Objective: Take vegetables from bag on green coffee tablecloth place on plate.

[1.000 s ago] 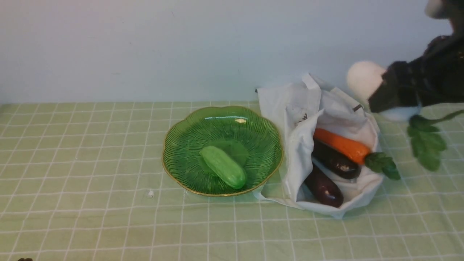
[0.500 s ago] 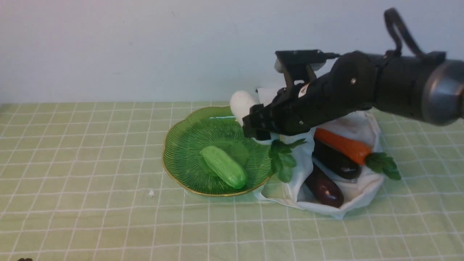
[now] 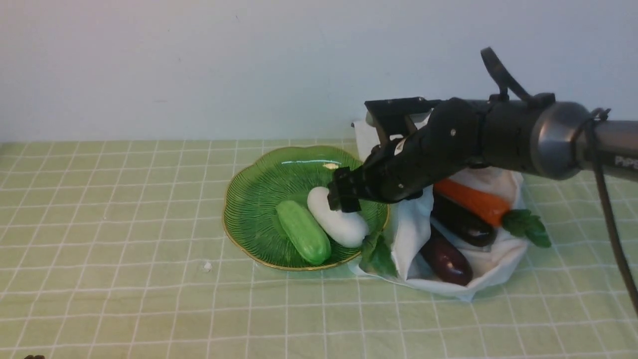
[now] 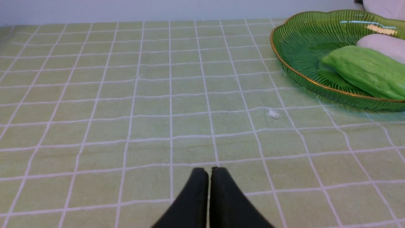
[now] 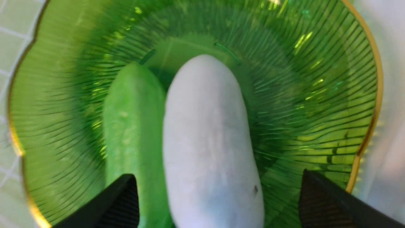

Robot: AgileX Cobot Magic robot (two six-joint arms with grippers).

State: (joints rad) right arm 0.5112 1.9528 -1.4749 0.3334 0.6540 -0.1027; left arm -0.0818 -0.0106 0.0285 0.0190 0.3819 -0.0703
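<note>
Note radish (image 3: 339, 223) lying in plate (image 3: 259, 179), touching cucumber (image 3: 303, 232). Note right fingers (image 5: 326, 202) spread wide, 1 each side of radish. Note left fingers (image 4: 196, 196) pressed together, empty. Find carrot (image 3: 468, 199), 2 eggplants (image 3: 461, 223) in bag (image 3: 408, 229).

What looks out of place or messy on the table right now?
Two small things. The radish lies in the plate, but its leaves hang over the rim beside the bag. A small white scrap sits on the tablecloth near the plate's front.
</note>
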